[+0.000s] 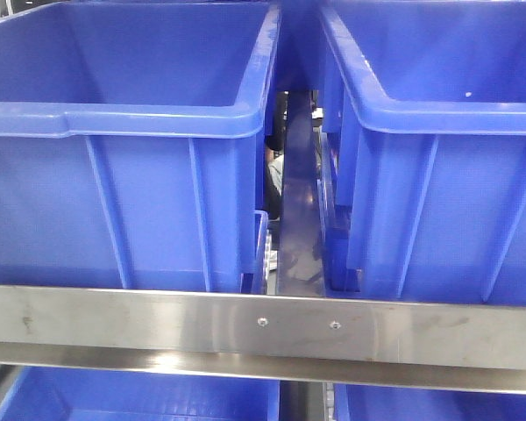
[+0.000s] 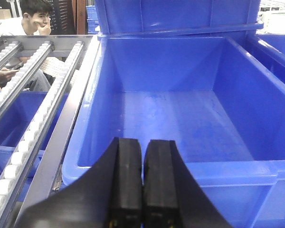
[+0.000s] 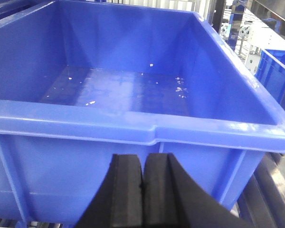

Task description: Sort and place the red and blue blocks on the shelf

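Neither small matte cube, red or blue, shows in any view; both large blue plastic bins look bare inside, the right bin (image 3: 133, 90) holding only pale specks. The left end effector (image 2: 142, 185) has its black pads pressed together with nothing between them, just before the near rim of the left bin (image 2: 180, 123). The right end effector (image 3: 142, 190) is likewise closed and empty. The brushed steel shelf front rail (image 1: 263, 329) runs under both bins. Judging by the task, such cubes are probably light, rigid and not slippery: pinch two opposite flat faces, centred.
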Available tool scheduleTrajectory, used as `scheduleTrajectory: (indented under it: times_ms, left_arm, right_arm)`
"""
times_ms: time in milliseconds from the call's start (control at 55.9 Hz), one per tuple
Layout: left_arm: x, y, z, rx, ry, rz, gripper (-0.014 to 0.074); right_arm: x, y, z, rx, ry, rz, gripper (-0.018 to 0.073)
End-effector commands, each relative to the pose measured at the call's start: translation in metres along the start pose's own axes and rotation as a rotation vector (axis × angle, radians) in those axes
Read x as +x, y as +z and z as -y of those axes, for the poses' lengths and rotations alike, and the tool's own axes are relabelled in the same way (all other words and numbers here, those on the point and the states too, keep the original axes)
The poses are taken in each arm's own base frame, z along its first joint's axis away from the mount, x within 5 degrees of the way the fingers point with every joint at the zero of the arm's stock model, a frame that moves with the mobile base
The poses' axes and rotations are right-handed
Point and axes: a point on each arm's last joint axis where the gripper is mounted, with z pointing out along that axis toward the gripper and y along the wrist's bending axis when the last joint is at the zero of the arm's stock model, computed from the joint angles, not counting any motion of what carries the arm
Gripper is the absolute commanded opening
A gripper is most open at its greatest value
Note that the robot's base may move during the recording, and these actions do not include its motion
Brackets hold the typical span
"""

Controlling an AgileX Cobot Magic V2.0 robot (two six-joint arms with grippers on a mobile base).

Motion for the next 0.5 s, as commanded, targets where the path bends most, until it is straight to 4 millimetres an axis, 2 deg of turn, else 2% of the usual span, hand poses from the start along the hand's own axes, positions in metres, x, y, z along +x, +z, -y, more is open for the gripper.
scheduleTrajectory:
  times_ms: [0, 197, 268, 358, 483]
  left_arm:
    - [-0.015, -0.002, 0.000, -0.003, -0.013, 0.100, 0.0080]
    - [-0.010, 0.001, 0.000, -0.005, -0.011, 0.096, 0.0080]
    - [-0.006, 0.003, -0.002, -0.032, 0.044, 0.152, 0.0080]
    - [0.011, 0.006, -0.004, -0.060, 0.037, 0.226, 0.0080]
    - [0.046, 0.008, -0.006, -0.090, 0.015, 0.225, 0.0080]
  right_arm:
    - [-0.009, -0.001, 0.000, 0.001, -0.013, 0.105, 0.0057]
    - [-0.009, -0.001, 0.000, 0.001, -0.013, 0.105, 0.0057]
    - [-0.009, -0.001, 0.000, 0.001, -0.013, 0.105, 0.0057]
    - [-0.009, -0.001, 0.000, 0.001, -0.013, 0.105, 0.0057]
    - [-0.009, -0.001, 0.000, 0.001, -0.013, 0.105, 0.0057]
